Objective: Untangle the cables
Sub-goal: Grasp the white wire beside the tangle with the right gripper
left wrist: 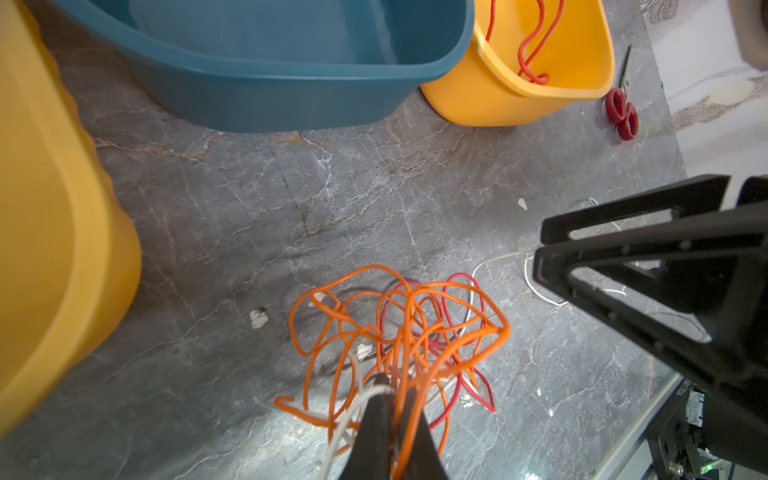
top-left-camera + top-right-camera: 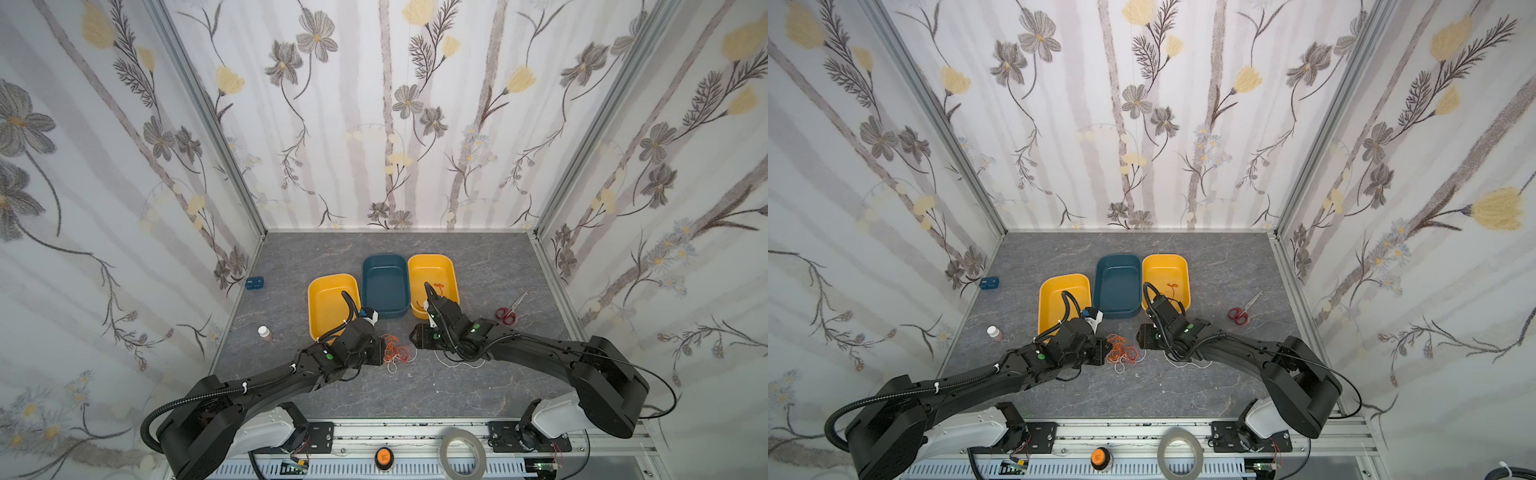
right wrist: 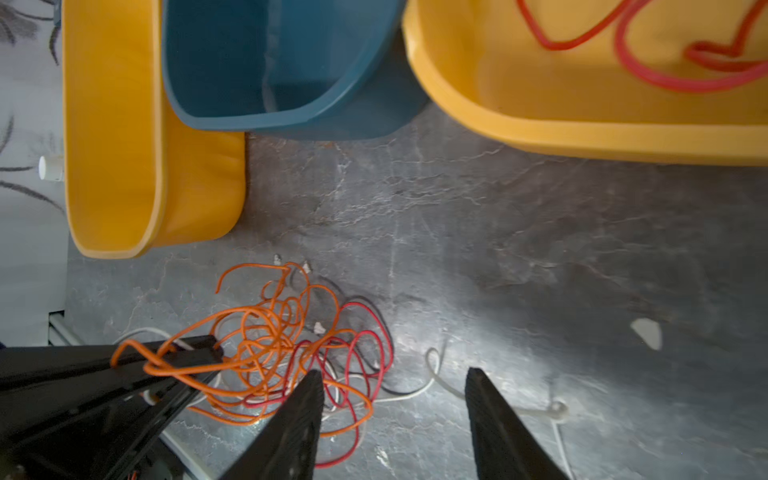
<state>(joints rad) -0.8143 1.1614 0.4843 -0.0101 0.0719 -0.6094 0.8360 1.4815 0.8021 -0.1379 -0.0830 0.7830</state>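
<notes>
Left gripper (image 1: 395,388) fingers clamp shut on orange strands of the cables (image 1: 399,328). Their orange, red and white tangle spreads over the table (image 1: 249,199) just beyond the fingertips. Right gripper (image 3: 392,372) fingers stand apart, holding nothing, with a white strand (image 3: 436,376) lying between them. Beyond both sit a left yellow bin (image 2: 328,291), a blue bin (image 2: 384,282) and a right yellow bin (image 2: 430,257). The last holds a red strand (image 1: 491,18).
</notes>
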